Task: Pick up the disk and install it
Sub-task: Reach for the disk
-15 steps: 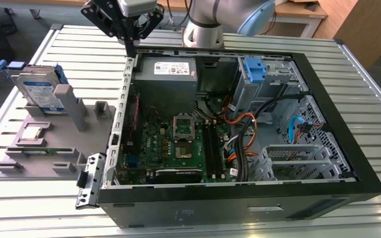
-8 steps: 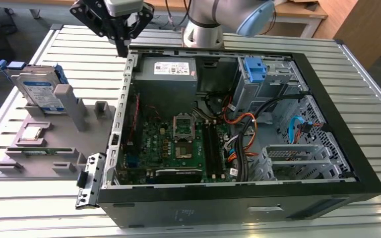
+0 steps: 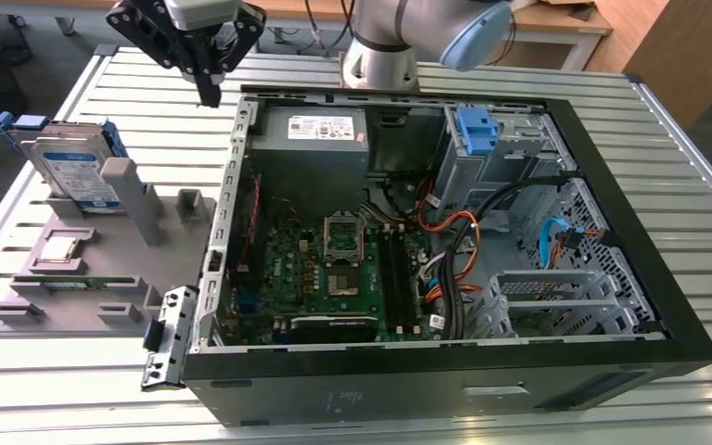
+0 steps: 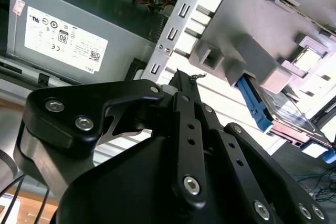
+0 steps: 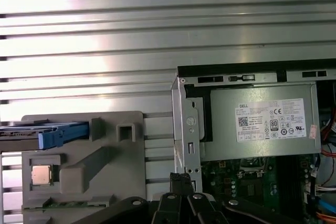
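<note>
The disk [image 3: 75, 171], a silver-grey drive with a white-and-blue label and blue rails, stands on edge in the grey holder [image 3: 121, 278] at the exterior view's left. It appears edge-on in the first wrist view [image 5: 37, 135], and its blue rail [image 4: 255, 104] shows in the second wrist view. My gripper [image 3: 211, 93] hangs above the slatted table between the holder and the open computer case's [image 3: 653, 278] far left corner. It is apart from the disk and shut on nothing, with its fingertips [image 4: 181, 77] together in both wrist views [image 5: 181, 178].
The case lies open with its grey power supply [image 3: 311, 130], motherboard [image 3: 331, 269], cables and a blue bracket [image 3: 474, 130] in the drive bay. The holder also carries a small square chip [image 3: 62, 247] and a green memory stick [image 3: 66, 283]. The arm's base [image 3: 381, 56] stands behind the case.
</note>
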Controlling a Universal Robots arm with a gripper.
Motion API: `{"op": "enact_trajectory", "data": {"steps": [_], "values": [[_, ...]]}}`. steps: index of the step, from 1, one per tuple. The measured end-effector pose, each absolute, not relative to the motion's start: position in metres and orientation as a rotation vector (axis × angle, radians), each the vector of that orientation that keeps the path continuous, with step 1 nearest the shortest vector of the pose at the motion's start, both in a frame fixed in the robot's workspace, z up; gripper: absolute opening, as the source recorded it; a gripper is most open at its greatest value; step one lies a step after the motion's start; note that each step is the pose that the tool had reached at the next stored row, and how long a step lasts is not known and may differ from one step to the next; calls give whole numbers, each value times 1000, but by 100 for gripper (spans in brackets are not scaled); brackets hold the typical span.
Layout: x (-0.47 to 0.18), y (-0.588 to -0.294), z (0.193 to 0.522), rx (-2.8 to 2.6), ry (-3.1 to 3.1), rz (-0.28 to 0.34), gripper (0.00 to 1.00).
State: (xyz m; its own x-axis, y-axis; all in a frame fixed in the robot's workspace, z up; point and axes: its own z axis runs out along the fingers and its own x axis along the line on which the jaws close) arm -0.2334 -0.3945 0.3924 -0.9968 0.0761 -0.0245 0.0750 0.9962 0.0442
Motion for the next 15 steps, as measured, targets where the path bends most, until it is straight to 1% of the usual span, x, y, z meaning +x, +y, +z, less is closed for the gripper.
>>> {"op": "enact_trajectory", "data": {"steps": [15], "values": [[-264,-394,392,118,3112,67,11]]}}
